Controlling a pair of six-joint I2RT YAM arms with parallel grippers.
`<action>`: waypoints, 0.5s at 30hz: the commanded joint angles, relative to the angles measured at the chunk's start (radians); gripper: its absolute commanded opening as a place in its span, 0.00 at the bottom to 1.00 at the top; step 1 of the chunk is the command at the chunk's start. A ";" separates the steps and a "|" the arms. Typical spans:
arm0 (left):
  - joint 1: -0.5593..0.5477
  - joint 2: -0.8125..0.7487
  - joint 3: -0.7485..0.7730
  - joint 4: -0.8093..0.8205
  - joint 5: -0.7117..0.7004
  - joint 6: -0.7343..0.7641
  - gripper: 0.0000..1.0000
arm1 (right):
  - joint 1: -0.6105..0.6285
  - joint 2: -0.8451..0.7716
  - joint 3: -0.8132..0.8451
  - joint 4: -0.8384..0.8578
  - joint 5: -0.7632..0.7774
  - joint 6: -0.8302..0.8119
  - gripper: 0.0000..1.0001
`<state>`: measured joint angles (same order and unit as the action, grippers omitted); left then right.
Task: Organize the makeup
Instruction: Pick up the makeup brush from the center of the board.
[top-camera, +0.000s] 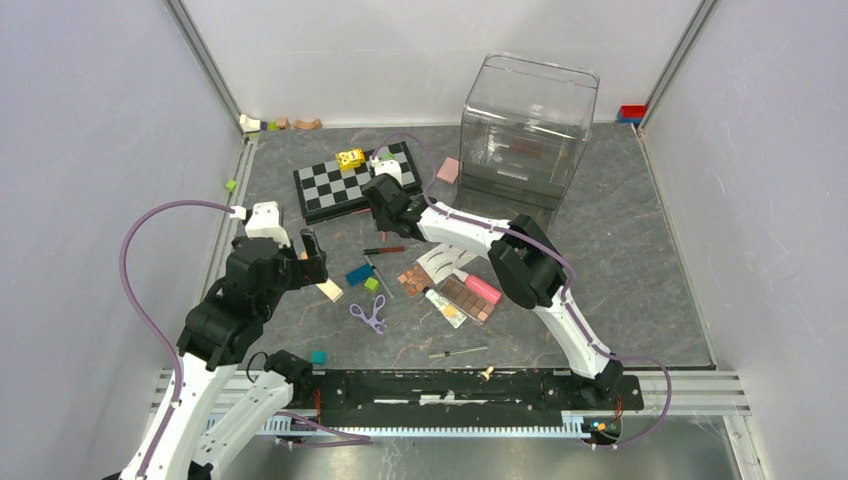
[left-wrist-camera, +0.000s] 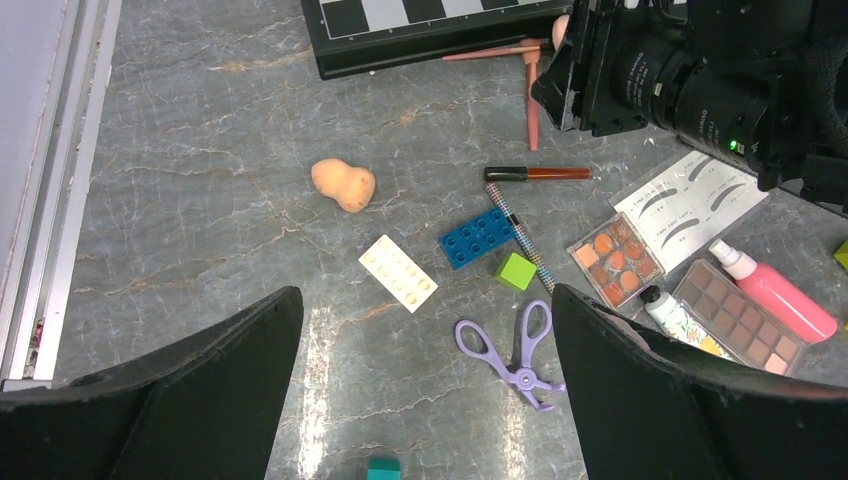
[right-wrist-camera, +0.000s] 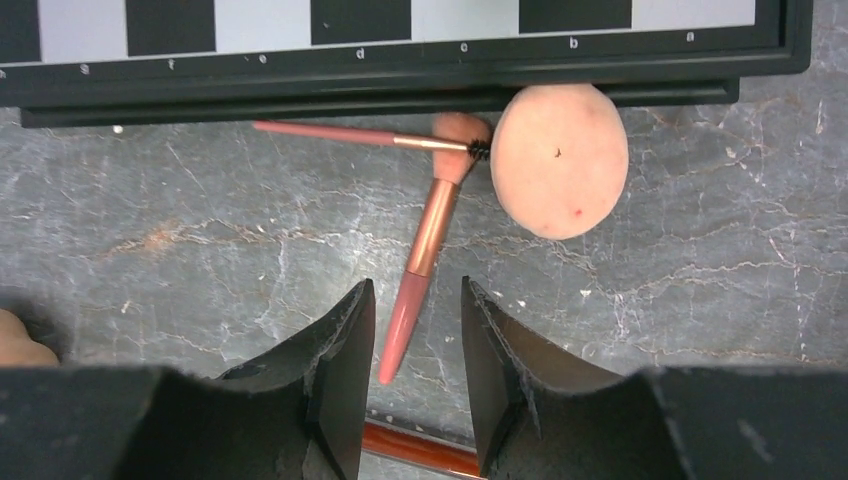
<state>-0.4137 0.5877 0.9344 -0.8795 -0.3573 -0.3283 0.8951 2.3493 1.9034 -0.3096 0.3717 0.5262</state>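
My right gripper (right-wrist-camera: 415, 290) is open a little, its jaws either side of the lower end of a pink brush (right-wrist-camera: 428, 240) lying on the table, not closed on it. A round peach sponge (right-wrist-camera: 560, 160) and a thin brush (right-wrist-camera: 340, 133) lie by the chessboard (right-wrist-camera: 400, 85). My left gripper (left-wrist-camera: 425, 310) is wide open and empty above the table. Below it lie a peach sponge (left-wrist-camera: 343, 184), the purple curler (left-wrist-camera: 515, 345), a brown-red tube (left-wrist-camera: 540, 173), an orange palette (left-wrist-camera: 615, 258), the lash card (left-wrist-camera: 690, 205), a pink bottle (left-wrist-camera: 775, 295), a brown palette (left-wrist-camera: 735, 325) and a cream tube (left-wrist-camera: 675, 315).
A clear plastic bin (top-camera: 528, 125) stands at the back right. Toy blocks lie among the makeup: cream (left-wrist-camera: 398, 273), blue (left-wrist-camera: 478, 237), green (left-wrist-camera: 515, 271), teal (left-wrist-camera: 382, 468). A thin stick (top-camera: 458, 352) lies near the front rail.
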 joint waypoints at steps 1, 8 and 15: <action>0.007 -0.006 0.000 0.043 0.002 0.042 1.00 | 0.009 0.000 0.042 0.037 0.019 0.008 0.43; 0.006 -0.003 0.000 0.043 0.007 0.043 1.00 | 0.008 0.070 0.092 0.012 0.014 0.004 0.44; 0.006 -0.005 0.000 0.043 0.007 0.043 1.00 | 0.011 0.115 0.074 -0.002 0.025 -0.016 0.41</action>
<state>-0.4133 0.5869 0.9337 -0.8795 -0.3573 -0.3283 0.8970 2.4390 1.9610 -0.2993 0.3779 0.5186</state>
